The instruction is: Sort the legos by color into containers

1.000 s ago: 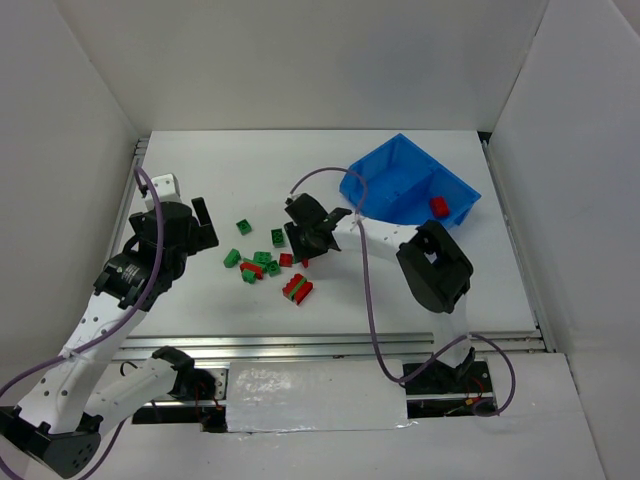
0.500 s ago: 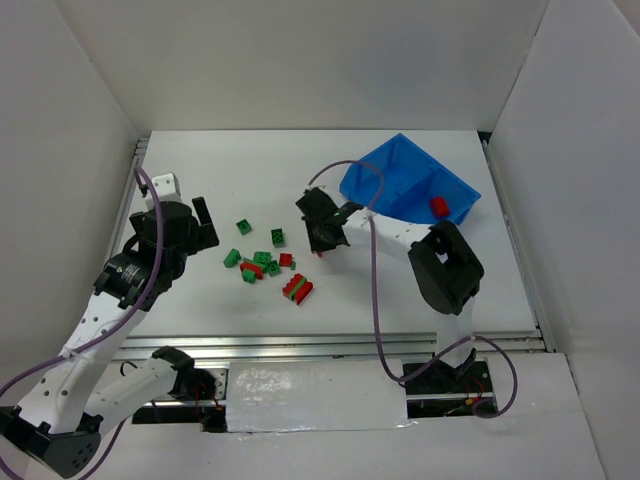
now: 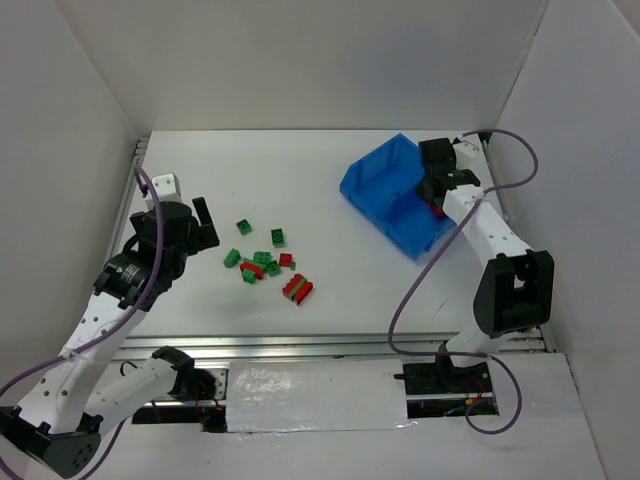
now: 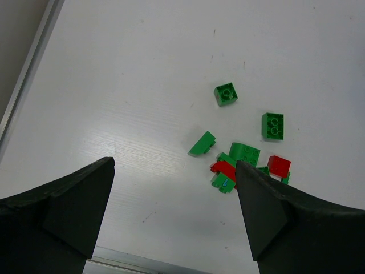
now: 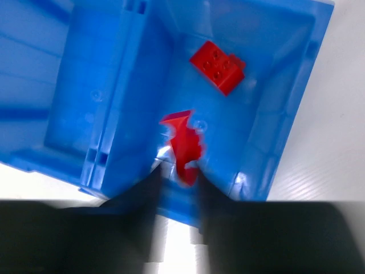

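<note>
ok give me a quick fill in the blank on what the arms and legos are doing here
The right gripper is letting go of a ___ lego.
It hangs over the ___ bin.
The left gripper is ___.
The other lego, lying in the bin, is ___.
Missing words: red, blue, open, red.

The bin (image 3: 375,185) is bright blue; the released lego (image 5: 185,145) is red; loose legos (image 3: 265,262) are red and green on the white table (image 3: 350,290); cables (image 3: 510,135) purple.
</note>
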Robot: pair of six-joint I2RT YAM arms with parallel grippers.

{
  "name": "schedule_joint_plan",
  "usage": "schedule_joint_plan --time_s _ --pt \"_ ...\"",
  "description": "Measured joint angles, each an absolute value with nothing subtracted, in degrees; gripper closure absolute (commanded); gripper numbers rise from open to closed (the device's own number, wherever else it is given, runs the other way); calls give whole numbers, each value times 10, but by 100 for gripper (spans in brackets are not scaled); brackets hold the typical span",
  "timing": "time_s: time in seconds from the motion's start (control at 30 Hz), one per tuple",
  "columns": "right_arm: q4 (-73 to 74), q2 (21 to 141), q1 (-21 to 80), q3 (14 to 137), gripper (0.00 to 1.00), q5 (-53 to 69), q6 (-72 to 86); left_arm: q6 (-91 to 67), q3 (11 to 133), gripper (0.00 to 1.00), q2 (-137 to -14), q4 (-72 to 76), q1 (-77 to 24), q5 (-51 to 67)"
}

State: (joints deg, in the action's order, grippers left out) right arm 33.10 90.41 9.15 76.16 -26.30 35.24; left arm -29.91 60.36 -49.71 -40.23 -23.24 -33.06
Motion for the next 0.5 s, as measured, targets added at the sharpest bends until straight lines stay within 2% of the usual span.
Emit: schedule_joint_plan --time_s 0.03,0.07,0.13,0.17,0.33,0.4,0.5 --pt "335 909 88 763 31 -264 352 -299 604 1 -497 -402 -232 -331" --pt "341 916 86 768 23 -263 350 -299 604 1 -497 -402 -232 -330" --pt "348 931 87 780 19 -261 341 -299 604 0 -497 -402 -232 -330" --pt "351 939 89 789 12 -260 338 -299 604 1 -497 -402 -232 -330" --pt "339 944 146 793 10 -242 307 -299 604 0 -498 -402 -232 -327" --pt "327 944 210 787 2 -214 296 -299 604 0 -499 -402 -231 -326" --pt "326 954 333 785 1 -194 319 -298 604 0 -503 -402 -230 -326"
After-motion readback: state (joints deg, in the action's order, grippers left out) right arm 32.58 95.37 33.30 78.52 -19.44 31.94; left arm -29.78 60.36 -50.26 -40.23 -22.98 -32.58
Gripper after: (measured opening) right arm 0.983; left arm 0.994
